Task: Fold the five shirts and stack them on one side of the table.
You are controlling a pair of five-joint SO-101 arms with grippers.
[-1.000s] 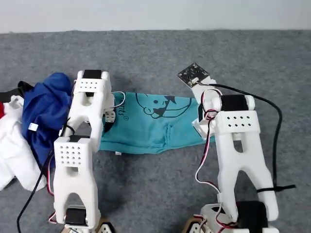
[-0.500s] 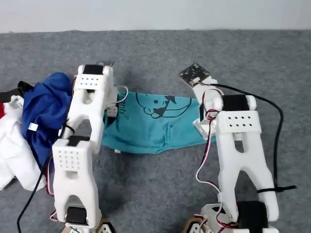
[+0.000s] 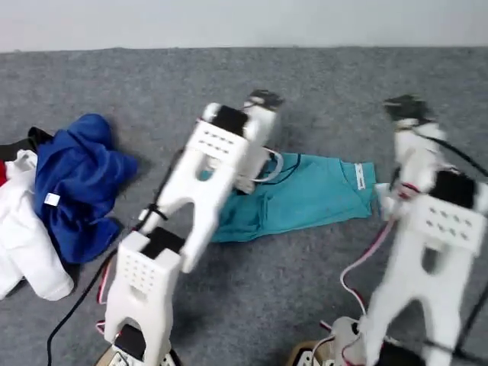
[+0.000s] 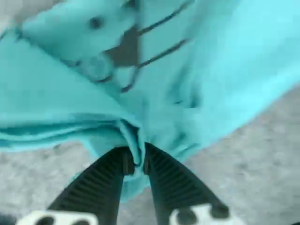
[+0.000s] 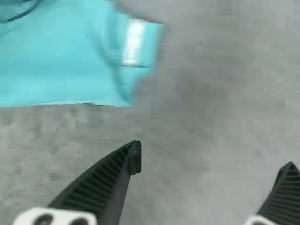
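A teal shirt (image 3: 305, 198) lies partly folded in the middle of the grey table. My left gripper (image 4: 136, 161) is shut on a pinched fold of this teal shirt (image 4: 154, 79); in the high view the left arm (image 3: 229, 145) slants over the shirt's left part. My right gripper (image 5: 211, 161) is open above bare grey cloth, just off the corner of the teal shirt (image 5: 70, 61) with its white label (image 5: 133, 40). The right arm (image 3: 427, 198) stands to the right of the shirt.
A crumpled blue shirt (image 3: 76, 183) and a white shirt (image 3: 23, 236) are piled at the table's left edge, with a dark garment (image 3: 23, 141) and a bit of red behind them. A pale wall (image 3: 244, 23) borders the far side.
The left arm has swung right, dragging the teal shirt's left side over onto itself. The right arm has pulled away to the right, off the shirt, and its gripper now hangs over bare table.
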